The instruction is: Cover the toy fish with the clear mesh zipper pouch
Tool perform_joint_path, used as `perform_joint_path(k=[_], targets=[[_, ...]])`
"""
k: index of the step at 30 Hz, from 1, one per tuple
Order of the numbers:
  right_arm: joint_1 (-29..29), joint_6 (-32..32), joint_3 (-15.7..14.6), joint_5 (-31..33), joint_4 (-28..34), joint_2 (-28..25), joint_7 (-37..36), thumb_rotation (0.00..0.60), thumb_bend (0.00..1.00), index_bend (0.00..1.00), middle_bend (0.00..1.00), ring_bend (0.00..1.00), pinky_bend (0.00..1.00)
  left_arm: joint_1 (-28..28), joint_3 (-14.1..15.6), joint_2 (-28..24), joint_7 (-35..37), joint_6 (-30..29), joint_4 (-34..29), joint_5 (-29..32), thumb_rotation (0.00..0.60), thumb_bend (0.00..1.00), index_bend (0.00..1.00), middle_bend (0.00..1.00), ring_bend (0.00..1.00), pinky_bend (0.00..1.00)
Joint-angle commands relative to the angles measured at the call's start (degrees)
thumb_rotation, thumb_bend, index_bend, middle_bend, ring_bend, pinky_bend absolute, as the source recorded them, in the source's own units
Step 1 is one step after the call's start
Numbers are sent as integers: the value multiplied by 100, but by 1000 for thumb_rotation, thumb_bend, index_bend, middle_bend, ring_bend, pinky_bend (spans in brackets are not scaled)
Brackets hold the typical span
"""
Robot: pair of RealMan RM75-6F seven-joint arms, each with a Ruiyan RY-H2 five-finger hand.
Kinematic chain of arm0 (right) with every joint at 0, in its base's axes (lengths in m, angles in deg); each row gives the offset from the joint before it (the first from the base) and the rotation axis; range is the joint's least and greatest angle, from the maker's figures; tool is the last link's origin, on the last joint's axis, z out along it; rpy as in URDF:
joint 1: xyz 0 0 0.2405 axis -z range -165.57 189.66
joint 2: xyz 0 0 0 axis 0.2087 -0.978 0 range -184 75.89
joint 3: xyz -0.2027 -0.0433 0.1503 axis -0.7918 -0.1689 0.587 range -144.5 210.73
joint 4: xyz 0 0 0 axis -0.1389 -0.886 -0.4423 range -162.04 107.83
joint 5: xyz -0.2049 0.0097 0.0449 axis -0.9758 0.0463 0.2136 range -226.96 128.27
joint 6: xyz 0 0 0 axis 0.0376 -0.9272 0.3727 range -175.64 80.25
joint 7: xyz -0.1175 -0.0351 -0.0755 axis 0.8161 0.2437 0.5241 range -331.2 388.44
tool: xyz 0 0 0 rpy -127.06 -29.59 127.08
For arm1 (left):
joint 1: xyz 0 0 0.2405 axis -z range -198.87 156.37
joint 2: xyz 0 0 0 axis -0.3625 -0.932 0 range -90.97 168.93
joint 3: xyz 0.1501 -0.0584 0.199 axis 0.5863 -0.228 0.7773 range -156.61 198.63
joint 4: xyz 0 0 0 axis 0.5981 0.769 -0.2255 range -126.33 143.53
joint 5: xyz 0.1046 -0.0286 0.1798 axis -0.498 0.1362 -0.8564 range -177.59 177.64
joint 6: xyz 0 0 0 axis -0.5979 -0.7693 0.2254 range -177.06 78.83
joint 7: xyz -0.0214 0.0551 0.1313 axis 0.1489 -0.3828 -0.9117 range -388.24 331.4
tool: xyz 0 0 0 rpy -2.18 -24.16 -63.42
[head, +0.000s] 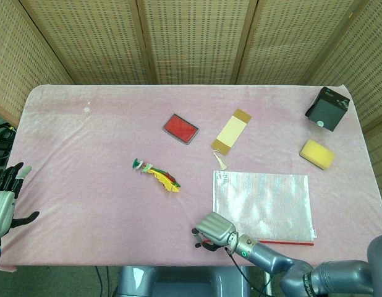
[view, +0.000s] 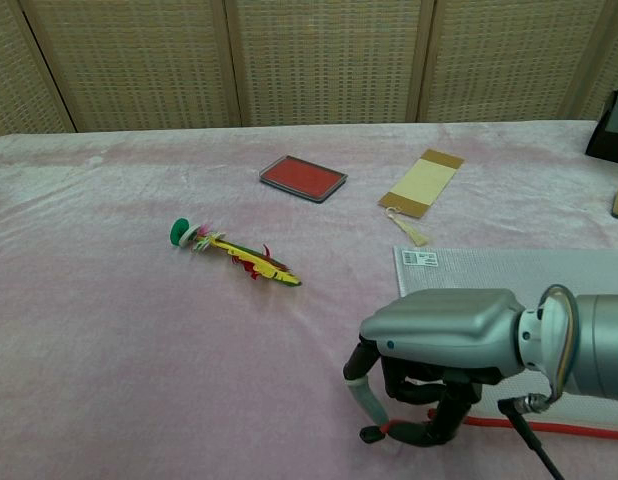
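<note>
- The clear mesh zipper pouch [head: 261,203] is pinched at its red zipper end by the right hand [view: 439,365], near the table's [head: 86,142] front edge.
- The toy fish [head: 157,174] lies left of the pouch, apart.
- The left hand [head: 4,201] is held off the left edge, fingers spread, grasping nothing.

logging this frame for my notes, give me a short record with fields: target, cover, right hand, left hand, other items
target: toy fish, uncovered on the pink cloth
cover: clear mesh zipper pouch, flat, to the right of the fish
right hand: right hand at the pouch's near left corner, fingers curled down by the red zipper pull; whether they grip it is unclear
left hand: left hand at the table's left edge, holding nothing
other items: red ink pad, bookmark, yellow sponge, black box
</note>
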Motion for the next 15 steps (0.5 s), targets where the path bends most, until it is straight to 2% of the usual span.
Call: perform_joint_path(k=[1,10,15], targets=[[12,-98,142,-81,155,-139,-211,600,816,722,981,949,1000,1,1,-7,14,5,-1,1,600,0,0,0,0,0],[-127,-77,761,-21,556,-725,-1093,600,823,769,981,949,1000,16,-21,-60,134,60,5,64,600,0,0,0,0,0],[-264,161,1279,255,848,-1253,-1955,600,824,774,981,949,1000,14,-30,-93,189,60,-4,76,600,0,0,0,0,0]])
